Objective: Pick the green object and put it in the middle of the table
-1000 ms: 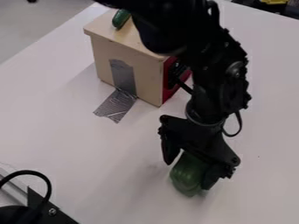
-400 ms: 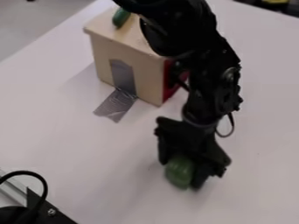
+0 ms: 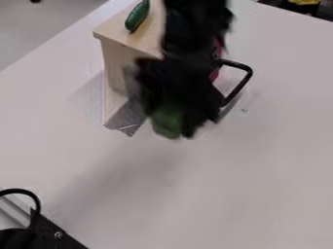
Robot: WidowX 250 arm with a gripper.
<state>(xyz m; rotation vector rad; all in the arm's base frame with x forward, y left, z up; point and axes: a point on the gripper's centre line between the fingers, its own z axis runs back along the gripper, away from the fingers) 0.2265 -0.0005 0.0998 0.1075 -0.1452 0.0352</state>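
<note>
Pale tabletop [image 3: 260, 194]; 1 green object [image 3: 166, 127], rounded, blurred, in the gripper [image 3: 170, 121].

Arm [image 3: 195, 41]: blurred, cut off by the top edge
Claw [image 3: 172, 117]: blurred, its outline smeared
Green object [image 3: 167, 125]: blurred, upper part hidden by the claw, kind unclear
Wooden box [image 3: 116, 56]: partly hidden behind arm and claw
Silver tape [image 3: 125, 121]: partly hidden by the claw
Yellow thing [image 3: 304, 2]: cut off by the top edge, kind unclear
Black fixture [image 3: 42, 233]: cut off at lower left
</note>
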